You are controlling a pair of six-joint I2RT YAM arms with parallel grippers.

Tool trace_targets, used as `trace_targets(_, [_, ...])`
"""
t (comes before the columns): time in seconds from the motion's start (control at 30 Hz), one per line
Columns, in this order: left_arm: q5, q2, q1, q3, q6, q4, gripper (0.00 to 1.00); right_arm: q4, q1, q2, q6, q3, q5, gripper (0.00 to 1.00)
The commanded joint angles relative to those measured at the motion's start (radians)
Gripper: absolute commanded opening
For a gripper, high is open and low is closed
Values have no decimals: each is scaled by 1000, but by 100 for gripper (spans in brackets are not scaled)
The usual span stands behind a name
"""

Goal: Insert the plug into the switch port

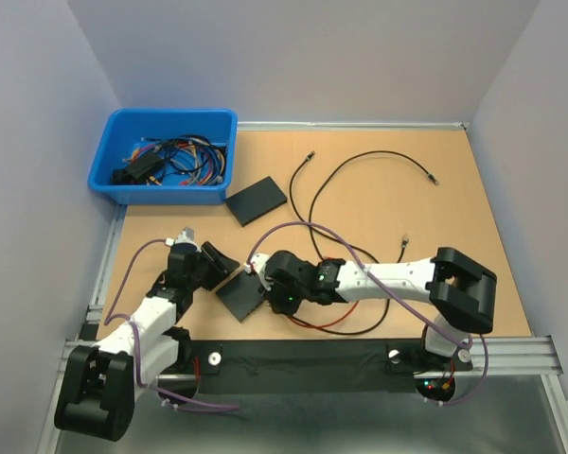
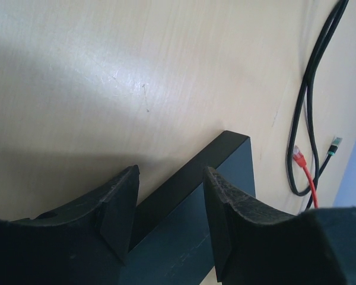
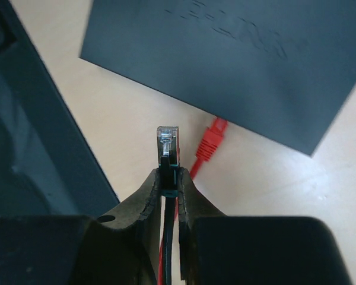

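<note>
The switch [image 1: 243, 295] is a flat dark box near the table's front. My left gripper [image 1: 218, 265] is at its upper left corner. In the left wrist view the switch [image 2: 225, 160] runs between the two fingers [image 2: 222, 214], which are part open around its edge. My right gripper [image 3: 169, 178] is shut on the black and teal boot of the plug [image 3: 168, 141], whose clear tip sticks out above the table. The switch's lettered top [image 3: 237, 53] lies just ahead of the plug. No port shows in any view.
A loose red plug [image 3: 210, 142] lies beside the held one. A blue bin [image 1: 114, 175] with several cables stands at the back left. A second black box [image 1: 256, 200] and a long black cable [image 1: 369, 156] lie behind. A dark slab edge [image 3: 35, 136] is close on the left.
</note>
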Motion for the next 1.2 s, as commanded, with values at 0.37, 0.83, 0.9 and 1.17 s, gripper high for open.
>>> trace_targets(0.37, [16,12,-4,-10,1,50,58,122,58,159,43,22,-100,0])
trace_targets(0.83, [69,-47,-21,-48,-73,-22,55,138,56,198,89,38,51,1])
trace_targets(0.9, [66,-74,-24,-53,-80,-27,55,136,56,195,96,41,83,0])
trace_targets(1.17, [57,-65,-35,-47,-77,-35,55,134,33,153,110,29,139,0])
